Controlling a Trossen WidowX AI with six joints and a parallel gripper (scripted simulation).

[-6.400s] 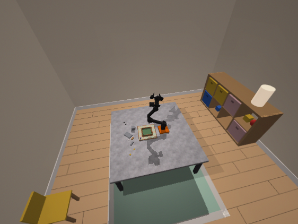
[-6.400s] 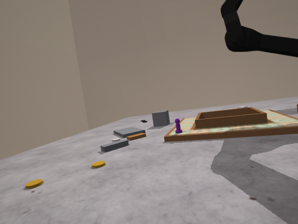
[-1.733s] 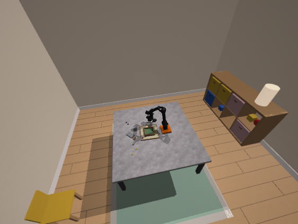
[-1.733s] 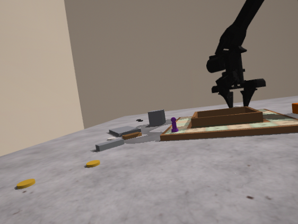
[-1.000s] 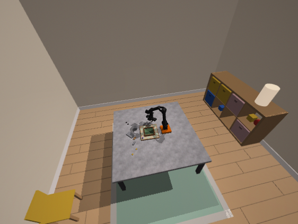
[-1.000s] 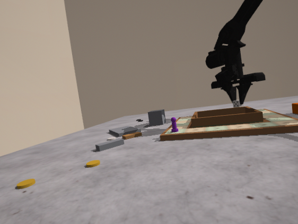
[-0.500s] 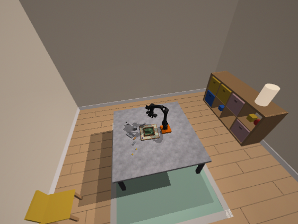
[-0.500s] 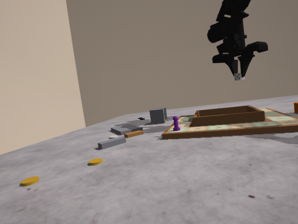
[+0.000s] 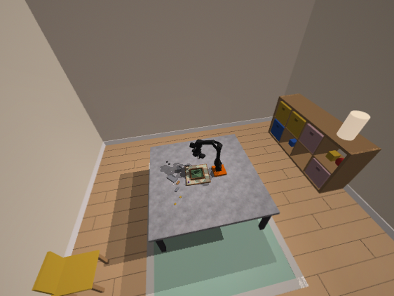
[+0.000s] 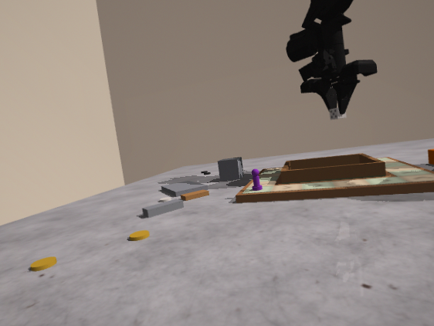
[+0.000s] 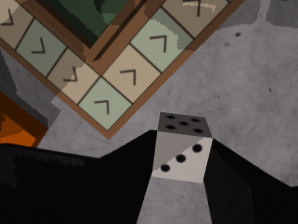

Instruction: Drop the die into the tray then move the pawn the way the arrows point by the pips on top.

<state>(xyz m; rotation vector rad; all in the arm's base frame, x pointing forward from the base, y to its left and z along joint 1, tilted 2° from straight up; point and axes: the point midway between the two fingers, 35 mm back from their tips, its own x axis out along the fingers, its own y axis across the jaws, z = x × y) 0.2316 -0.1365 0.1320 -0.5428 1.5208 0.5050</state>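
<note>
My gripper (image 10: 337,112) (image 11: 179,141) (image 9: 200,154) is shut on the white die (image 10: 335,113) (image 11: 182,147) and holds it high in the air. In the wrist view the die hangs over grey table just outside the board's edge. The board (image 10: 328,189) (image 11: 112,132) (image 9: 208,180) has a wooden rim and a ring of beige and green squares with arrows. Its brown-walled dice tray (image 10: 332,170) (image 11: 107,47) (image 9: 197,172) sits in the middle. The purple pawn (image 10: 256,179) stands on the board's near left corner square.
The grey table (image 9: 224,203) (image 10: 232,263) carries loose bits left of the board: a grey cube (image 10: 230,168), grey slabs (image 10: 162,208), an orange-brown bar (image 10: 194,195) and two yellow discs (image 10: 139,235). The arm's orange base (image 9: 220,171) stands right of the board.
</note>
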